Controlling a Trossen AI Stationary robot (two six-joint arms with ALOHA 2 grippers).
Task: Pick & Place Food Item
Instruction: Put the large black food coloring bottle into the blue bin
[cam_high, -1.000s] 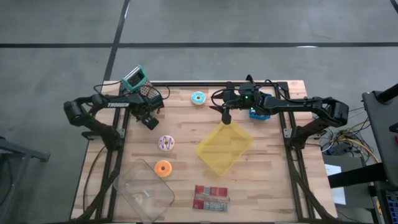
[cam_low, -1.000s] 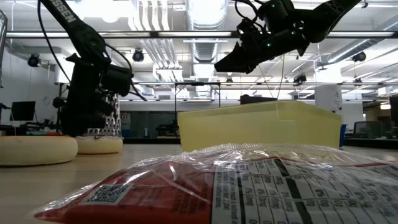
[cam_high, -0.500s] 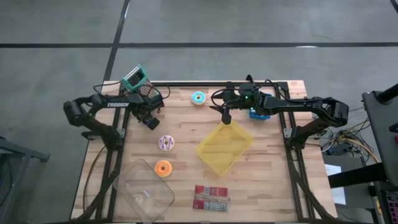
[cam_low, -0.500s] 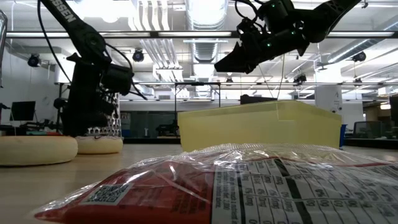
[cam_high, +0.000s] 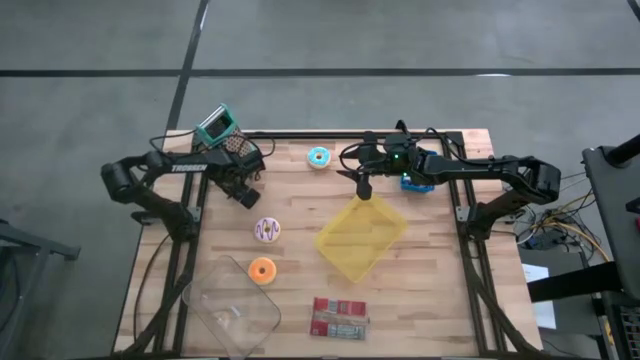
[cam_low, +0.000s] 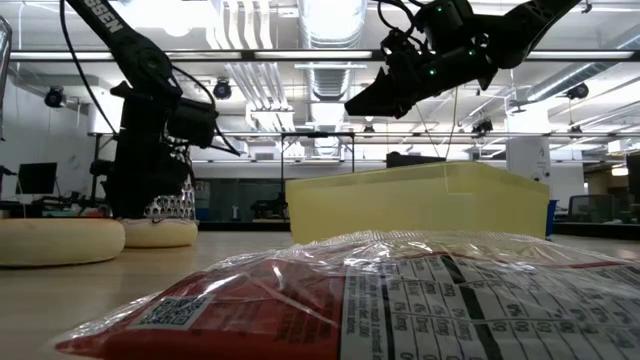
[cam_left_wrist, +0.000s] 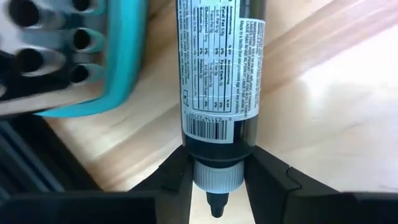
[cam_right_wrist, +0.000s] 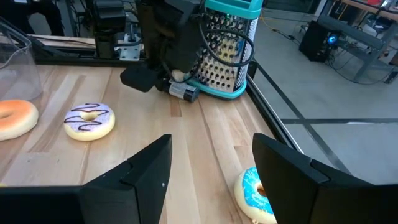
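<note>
A dark bottle (cam_left_wrist: 221, 74) with a white label and a white cap lies on the wooden table beside a teal-framed grater (cam_high: 222, 130). My left gripper (cam_high: 245, 190) is low at the table's far left and shut on the bottle, which also shows in the right wrist view (cam_right_wrist: 184, 91). My right gripper (cam_high: 362, 185) is open and empty, raised above the far corner of a yellow tray (cam_high: 362, 240). A blue-iced donut (cam_high: 318, 157), a white donut with dark drizzle (cam_high: 267, 230) and an orange donut (cam_high: 261, 269) rest flat on the table. My left gripper pinches the bottle between its two fingers at the white cap (cam_left_wrist: 217, 140). The fingers (cam_left_wrist: 177, 177) come at the cap end and point down across the bottle. The bottle's body lies on the table next to the grater's foot.
A clear plastic container (cam_high: 232, 305) stands at the near left. A red snack packet (cam_high: 339, 317) lies near the front edge. A blue object (cam_high: 415, 183) sits under my right arm. Bare wood shows between the donuts and the tray.
My left gripper has shifted a little toward the table's right, staying low beside the grater. My right gripper has kept still.
</note>
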